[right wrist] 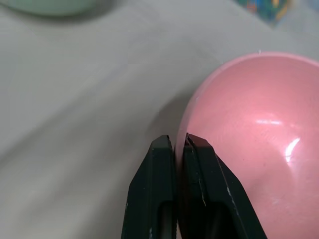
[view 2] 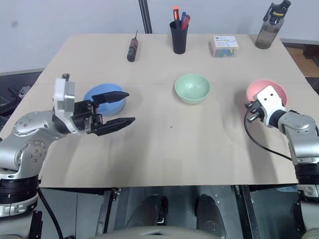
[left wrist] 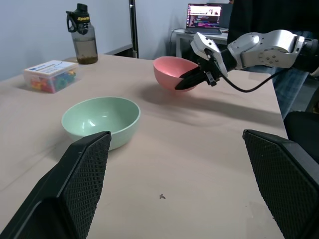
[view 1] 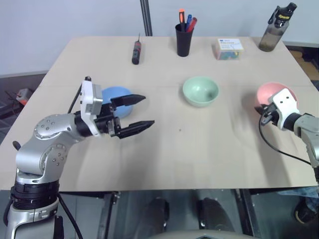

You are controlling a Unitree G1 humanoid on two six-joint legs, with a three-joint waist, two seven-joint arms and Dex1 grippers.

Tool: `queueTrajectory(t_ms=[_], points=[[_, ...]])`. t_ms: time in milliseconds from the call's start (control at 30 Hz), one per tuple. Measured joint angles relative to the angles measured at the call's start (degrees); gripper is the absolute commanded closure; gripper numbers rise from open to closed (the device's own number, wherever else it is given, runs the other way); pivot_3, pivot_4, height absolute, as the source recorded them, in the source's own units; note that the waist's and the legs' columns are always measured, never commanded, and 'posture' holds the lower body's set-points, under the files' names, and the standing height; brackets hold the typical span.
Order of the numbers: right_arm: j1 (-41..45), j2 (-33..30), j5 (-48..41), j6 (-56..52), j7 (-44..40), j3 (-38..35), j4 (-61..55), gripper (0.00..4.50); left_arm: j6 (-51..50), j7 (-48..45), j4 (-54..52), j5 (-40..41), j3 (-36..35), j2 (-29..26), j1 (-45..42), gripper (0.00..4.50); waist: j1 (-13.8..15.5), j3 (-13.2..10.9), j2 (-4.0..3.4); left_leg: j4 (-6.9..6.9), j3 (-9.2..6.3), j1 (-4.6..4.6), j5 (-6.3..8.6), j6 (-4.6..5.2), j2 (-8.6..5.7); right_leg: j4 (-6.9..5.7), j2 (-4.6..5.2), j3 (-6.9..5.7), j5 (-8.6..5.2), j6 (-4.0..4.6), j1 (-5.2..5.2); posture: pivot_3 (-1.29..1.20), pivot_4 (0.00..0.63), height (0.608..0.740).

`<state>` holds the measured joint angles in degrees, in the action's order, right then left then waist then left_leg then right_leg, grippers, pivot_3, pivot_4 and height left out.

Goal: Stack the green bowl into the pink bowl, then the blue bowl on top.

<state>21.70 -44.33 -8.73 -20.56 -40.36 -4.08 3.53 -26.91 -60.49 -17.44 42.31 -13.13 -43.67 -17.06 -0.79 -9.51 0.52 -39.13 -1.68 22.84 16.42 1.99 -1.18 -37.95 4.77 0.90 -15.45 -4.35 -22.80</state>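
Right gripper (right wrist: 178,142) pinches the pink bowl's (right wrist: 259,129) rim, fingers closed on it. Left gripper (view 1: 142,110), fingers wide, hovers beside the blue bowl (view 2: 99,94).

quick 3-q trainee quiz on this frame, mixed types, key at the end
1. True or false: the right gripper is shut on the pink bowl's rim.
2. Which bowl sits right behind the open left gripper? A) green bowl B) blue bowl C) pink bowl
3. Fill in: the pens stand in a black ____.

Key: 1 true; 2 B; 3 cup.
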Motion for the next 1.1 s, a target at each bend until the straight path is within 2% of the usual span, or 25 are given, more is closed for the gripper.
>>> queueTrajectory(t_ms=[100,200,267,433,533,633,733,833,967,1100], points=[[-5.43,0.33,-4.10,-4.44,-3.44,2.22,-13.99,4.41,1.09,2.07,1.03,-1.28,-0.38,0.53,0.20,0.00,0.02,0.00,0.00,0.01,-0.05,0.01,0.00,0.00,0.08,0.01,-0.07,-0.02,0.00,0.00,0.00,0.00,0.150,0.740],[-9.06,3.03,-8.12,-10.16,-5.51,9.97,-28.02,4.41,2.25,5.17,3.20,-3.54,-0.63,1.70,0.08,0.00,-0.11,0.01,0.01,-0.03,-0.04,-0.01,0.01,0.01,0.10,-0.03,-0.08,0.01,0.00,0.00,0.01,0.00,0.150,0.740],[-8.90,4.90,-8.32,-12.78,-5.43,14.96,-31.93,4.41,2.99,6.37,4.33,-5.16,-0.51,2.06,-0.08,0.00,0.02,0.01,0.01,-0.12,-0.07,-0.02,0.01,0.02,0.01,-0.03,-0.04,-0.02,0.01,-0.01,0.07,0.00,0.150,0.740],[-6.42,6.85,-5.63,-13.31,-5.10,20.60,-31.85,4.41,3.61,7.13,5.40,-6.73,0.18,2.49,-0.77,0.00,0.19,0.05,0.10,-0.14,-0.18,-0.06,0.00,0.00,-0.07,-0.02,0.01,-0.14,0.01,-0.01,0.12,0.00,0.150,0.740],[-3.94,8.62,-4.25,-13.22,-5.42,22.77,-29.28,3.46,3.64,7.18,5.37,-7.55,0.84,2.64,-1.39,0.00,-0.18,0.09,0.16,-0.12,-0.17,-0.11,-0.01,-0.03,-0.02,-0.04,-0.06,-0.11,0.01,-0.01,0.13,0.00,0.150,0.740],[-3.27,10.89,-5.51,-15.32,-5.77,23.42,-26.99,2.10,3.70,7.68,5.28,-9.30,1.44,2.54,-1.63,0.00,-0.07,0.06,0.11,-0.09,-0.17,-0.05,-0.02,-0.03,-0.01,-0.04,-0.07,-0.11,0.01,-0.01,0.07,0.00,0.150,0.740],[-2.61,11.49,-7.79,-16.64,-6.18,22.42,-27.94,0.94,3.70,8.23,5.11,-10.46,1.61,2.34,-1.65,0.00,0.00,0.06,0.12,-0.09,-0.17,-0.04,-0.01,-0.03,-0.04,-0.01,-0.03,-0.11,0.01,-0.01,0.08,0.00,0.150,0.740],[-2.87,11.99,-8.93,-16.55,-5.06,19.50,-30.11,0.11,3.75,8.36,5.03,-11.78,2.58,2.33,-2.68,0.00,0.26,0.06,0.13,-0.09,-0.21,-0.01,-0.01,-0.03,-0.07,-0.01,0.00,-0.16,0.01,-0.01,0.09,0.00,0.150,0.740],[-4.49,12.85,-11.97,-15.42,-2.47,11.70,-35.13,0.11,6.41,8.22,6.77,-17.99,8.23,1.89,-9.92,0.00,0.76,0.05,0.15,-0.10,-0.27,0.00,-0.02,-0.03,-0.16,-0.01,0.01,-0.22,0.01,-0.01,0.12,0.00,0.150,0.740],[-7.75,11.99,-13.06,-15.35,0.05,6.23,-38.14,0.11,13.78,4.74,16.79,-30.88,20.74,1.71,-21.57,0.00,1.07,0.05,0.15,-0.09,-0.21,0.00,-0.02,-0.03,-0.35,-0.02,-0.04,-0.19,0.01,-0.01,0.12,0.00,0.150,0.740]])
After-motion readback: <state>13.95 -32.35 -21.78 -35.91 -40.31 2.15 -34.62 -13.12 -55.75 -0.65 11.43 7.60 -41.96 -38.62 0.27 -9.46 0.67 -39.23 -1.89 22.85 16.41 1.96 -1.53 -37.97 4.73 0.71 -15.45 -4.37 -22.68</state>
